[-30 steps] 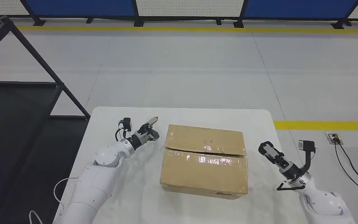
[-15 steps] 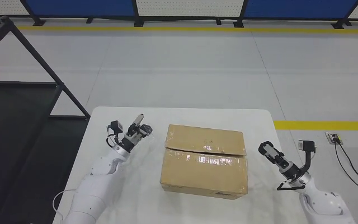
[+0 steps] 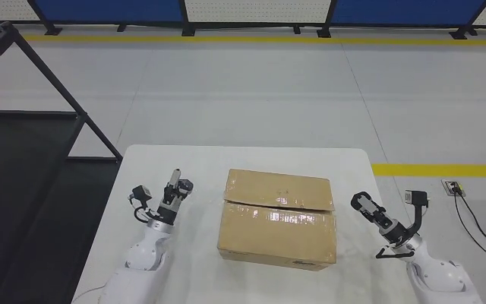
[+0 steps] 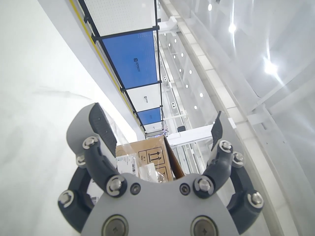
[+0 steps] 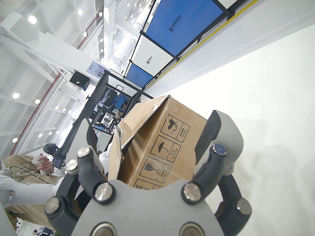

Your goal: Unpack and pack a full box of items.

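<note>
- Left gripper point(image 4: 157, 117): dark ribbed pads point(image 4: 103, 126) spread wide, nothing between them. It hovers near the left end of the brown cardboard box point(image 3: 277, 220), apart from it.
- Right gripper point(image 5: 152, 124): fingers likewise parted and holding nothing, near the box's right end, not touching.
- Box: sits between the two grippers on the white table point(image 3: 144, 163). There is glossy tape point(image 3: 281, 216) across its top, and one top flap point(image 5: 137, 114) stands ajar at the right end.
- Contents: cannot tell from above.
- Judgement: late stage. The flaps are already folded down again, and only the left arm's withdrawal is yet to be finished.
</note>
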`<action>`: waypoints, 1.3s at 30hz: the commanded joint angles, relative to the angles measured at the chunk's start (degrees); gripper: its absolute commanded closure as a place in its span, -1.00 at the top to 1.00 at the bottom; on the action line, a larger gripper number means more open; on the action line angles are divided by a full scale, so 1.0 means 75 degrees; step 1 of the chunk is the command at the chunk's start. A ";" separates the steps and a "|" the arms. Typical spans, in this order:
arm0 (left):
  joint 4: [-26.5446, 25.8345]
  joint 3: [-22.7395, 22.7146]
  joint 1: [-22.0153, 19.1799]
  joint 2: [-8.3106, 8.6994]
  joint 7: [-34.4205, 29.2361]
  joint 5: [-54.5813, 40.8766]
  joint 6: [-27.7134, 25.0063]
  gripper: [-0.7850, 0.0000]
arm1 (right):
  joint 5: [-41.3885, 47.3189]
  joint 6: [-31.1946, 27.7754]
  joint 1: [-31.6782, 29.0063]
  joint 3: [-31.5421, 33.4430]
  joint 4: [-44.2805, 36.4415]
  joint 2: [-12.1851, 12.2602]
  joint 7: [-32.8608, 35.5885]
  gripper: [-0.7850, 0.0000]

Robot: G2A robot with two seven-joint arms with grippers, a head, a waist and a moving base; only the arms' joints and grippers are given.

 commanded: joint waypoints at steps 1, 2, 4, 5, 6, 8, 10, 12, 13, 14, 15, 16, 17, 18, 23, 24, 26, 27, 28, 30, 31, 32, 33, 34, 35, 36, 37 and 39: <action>-0.0343 -0.0081 0.0301 0.0005 0.0303 0.0130 -0.0006 1.00 | 0.0000 0.0000 0.0000 0.0000 0.0000 0.0000 0.0000 1.00; -0.0480 -0.0126 0.0422 0.0007 0.0435 0.0180 0.0007 1.00 | 0.0000 0.0000 0.0000 0.0000 0.0000 0.0000 0.0000 1.00; -0.0724 -0.0194 0.0656 0.0007 0.0680 0.0315 0.0035 1.00 | 0.0000 0.0000 0.0000 0.0000 0.0000 0.0000 0.0000 1.00; -0.0837 -0.0225 0.0762 0.0006 0.0804 0.0395 0.0053 1.00 | 0.0000 0.0000 0.0000 0.0000 0.0000 0.0000 0.0000 1.00; -0.0936 -0.0247 0.0869 0.0004 0.0913 0.0463 0.0073 1.00 | 0.0000 0.0000 0.0000 0.0000 0.0000 0.0000 0.0000 1.00; -0.1106 -0.0290 0.1057 -0.0003 0.1102 0.0576 0.0136 1.00 | 0.0000 0.0000 0.0000 0.0000 0.0000 0.0000 0.0000 1.00; -0.1216 -0.0337 0.1212 -0.0011 0.1207 0.0574 0.0185 1.00 | 0.0000 0.0000 0.0000 0.0000 0.0000 0.0000 0.0000 1.00; -0.1281 -0.0383 0.1326 -0.0018 0.1274 0.0571 0.0217 1.00 | 0.0000 0.0000 0.0000 0.0000 0.0000 0.0000 0.0000 1.00; -0.1293 -0.0401 0.1372 -0.0022 0.1295 0.0559 0.0248 1.00 | 0.0000 0.0000 0.0000 0.0000 0.0000 0.0000 0.0000 1.00; -0.1311 -0.0417 0.1410 -0.0028 0.1314 0.0542 0.0252 1.00 | 0.0000 0.0000 0.0000 0.0000 0.0000 0.0000 0.0000 1.00; -0.1307 -0.0434 0.1445 -0.0032 0.1333 0.0556 0.0265 1.00 | 0.0000 0.0000 0.0000 0.0000 0.0000 0.0000 0.0000 1.00; -0.1297 -0.0451 0.1474 -0.0036 0.1365 0.0592 0.0276 1.00 | 0.0000 0.0000 0.0000 0.0000 0.0000 0.0000 0.0000 1.00; -0.1280 -0.0462 0.1503 -0.0043 0.1391 0.0585 0.0288 1.00 | 0.0000 0.0000 0.0000 0.0000 0.0000 0.0000 0.0000 1.00; -0.1260 -0.0479 0.1521 -0.0048 0.1401 0.0583 0.0300 1.00 | 0.0000 0.0000 0.0000 0.0000 0.0000 0.0000 0.0000 1.00; -0.1147 -0.0629 0.1549 -0.0067 0.1498 0.0514 0.0280 1.00 | 0.0000 0.0000 0.0000 0.0000 0.0000 0.0000 0.0000 1.00; -0.1133 -0.0657 0.1544 -0.0072 0.1493 0.0456 0.0267 1.00 | 0.0000 0.0000 0.0000 0.0000 0.0000 0.0000 0.0000 1.00; -0.1080 -0.0709 0.1526 -0.0077 0.1454 0.0398 0.0328 1.00 | 0.0000 0.0000 0.0000 0.0000 0.0000 0.0000 0.0000 1.00; -0.1058 -0.0717 0.1526 -0.0079 0.1393 0.0393 0.0346 1.00 | 0.0000 0.0000 0.0000 0.0000 0.0000 0.0000 0.0000 1.00; -0.1017 -0.0727 0.1528 -0.0079 0.1337 0.0413 0.0393 1.00 | 0.0000 0.0000 0.0000 0.0000 0.0000 0.0000 0.0000 1.00; -0.0972 -0.0728 0.1532 -0.0087 0.1205 0.0357 0.0451 1.00 | 0.0000 0.0000 0.0000 0.0000 0.0000 0.0000 0.0000 1.00; -0.0935 -0.0732 0.1533 -0.0088 0.1141 0.0368 0.0485 1.00 | 0.0000 0.0000 0.0000 0.0000 0.0000 0.0000 0.0000 1.00; -0.0918 -0.0717 0.1532 -0.0093 0.1035 0.0339 0.0522 1.00 | 0.0000 0.0000 0.0000 0.0000 0.0000 0.0000 0.0000 1.00; -0.0905 -0.0702 0.1531 -0.0096 0.0872 0.0256 0.0548 1.00 | 0.0000 0.0000 0.0000 0.0000 0.0000 0.0000 0.0000 1.00; -0.0871 -0.0700 0.1519 -0.0093 0.0713 0.0237 0.0583 1.00 | 0.0000 0.0000 0.0000 0.0000 0.0000 0.0000 0.0000 1.00; -0.0834 -0.0701 0.1501 -0.0090 0.0611 0.0291 0.0618 1.00 | 0.0000 0.0000 0.0000 0.0000 0.0000 0.0000 0.0000 1.00; -0.0815 -0.0674 0.1482 -0.0093 0.0495 0.0305 0.0676 1.00 | 0.0000 0.0000 0.0000 0.0000 0.0000 0.0000 0.0000 1.00; -0.0812 -0.0651 0.1462 -0.0097 0.0340 0.0249 0.0715 1.00 | 0.0000 0.0000 0.0000 0.0000 0.0000 0.0000 0.0000 1.00; -0.0832 -0.0610 0.1435 -0.0096 0.0061 0.0297 0.0685 1.00 | 0.0000 0.0000 0.0000 0.0000 0.0000 0.0000 0.0000 1.00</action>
